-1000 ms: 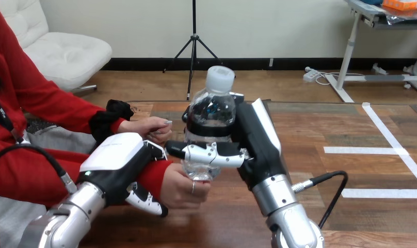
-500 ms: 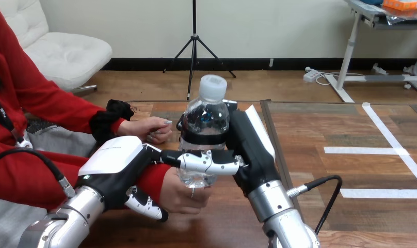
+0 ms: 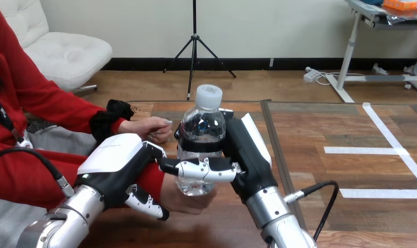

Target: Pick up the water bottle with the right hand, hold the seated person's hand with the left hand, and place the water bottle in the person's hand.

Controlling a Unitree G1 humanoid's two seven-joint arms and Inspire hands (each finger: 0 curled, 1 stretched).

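While the water bottle [image 3: 201, 135] was held upright in the right hand [image 3: 246, 155], white cap up and long axis vertical, its base stood directly over the person's hand [image 3: 185, 200]. That hand was closed in a loose fist near the wooden table's [image 3: 222, 230] near edge, left of its middle. The right hand's fingers and thumb were clamped round the bottle's lower half, the thumb lying across its front. Whether the base was resting on the hand or was just above it could not be told. The left hand [image 3: 113, 163] was laid over the person's wrist [image 3: 154, 178], with its fingers curled under that wrist. The bottle was thus placed between the two robot hands, the right one being the nearer. The coming move was judged to be a short descent along the bottle's axis, followed by release once the base was supported. A tilt on release was judged the main risk. The person's other hand [image 3: 150, 129] was resting apart, toward the table's far left corner.
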